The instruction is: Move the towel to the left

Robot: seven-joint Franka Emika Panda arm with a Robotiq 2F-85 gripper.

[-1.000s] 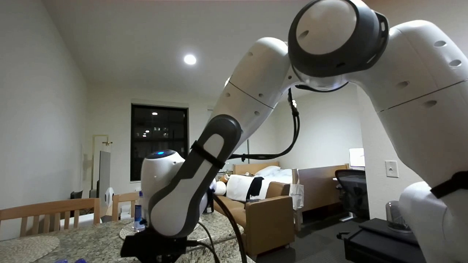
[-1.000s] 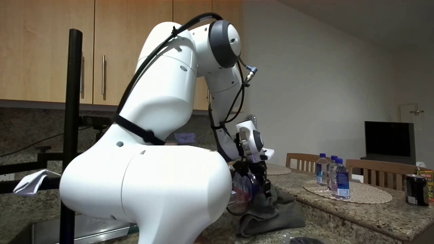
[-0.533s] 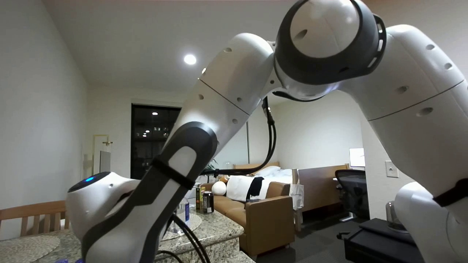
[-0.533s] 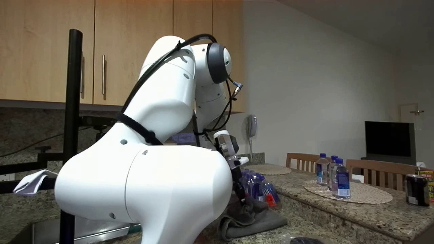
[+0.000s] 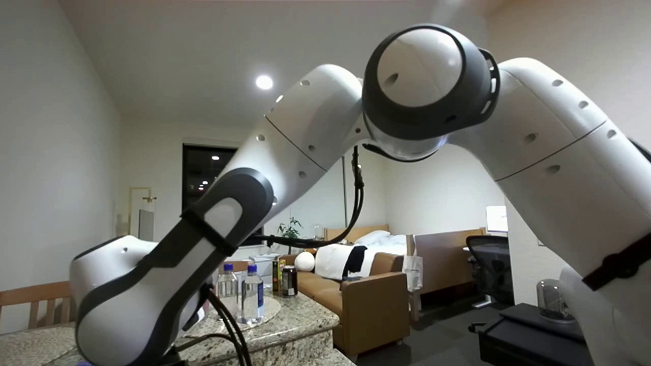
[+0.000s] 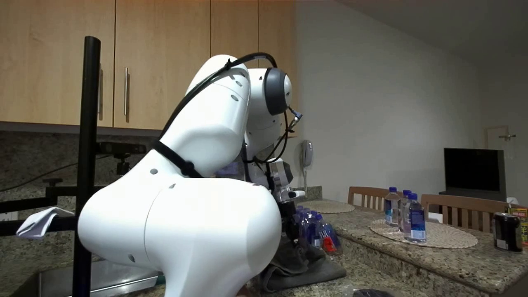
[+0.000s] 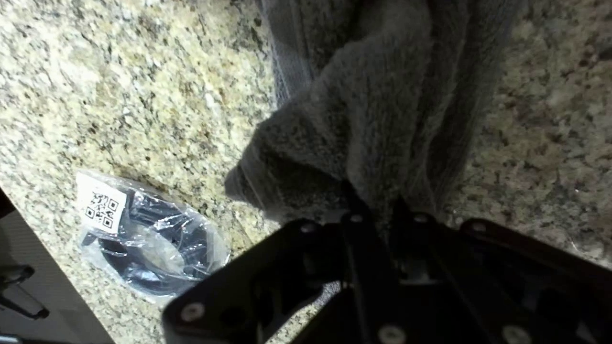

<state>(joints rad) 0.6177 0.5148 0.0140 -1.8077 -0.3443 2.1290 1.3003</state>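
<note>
Pincer (image 7: 377,203) gripped a bunched fold of grey towel (image 7: 377,105), presumably for dragging. Rest lay on the worktop (image 7: 162,81).

Dark grey towel (image 7: 377,110), we've got that; claw (image 7: 376,198) mostly black. Bench (image 7: 143,95) now, and we're reading speckles: cream, grey, brown, black. Arm (image 6: 206,218) white, charcoal-banded. Packet label (image 7: 102,203) white, black QR pattern, we spot it! Bottles (image 6: 417,218) clear, blue-capped for us; can (image 6: 506,233) largely black; placemat (image 6: 451,237) beige, woven. Cabinets (image 6: 165,53) honey-toned, faintly grained. Sofa (image 5: 374,310) tan, and wall (image 6: 371,103) we make pale grey.
</note>
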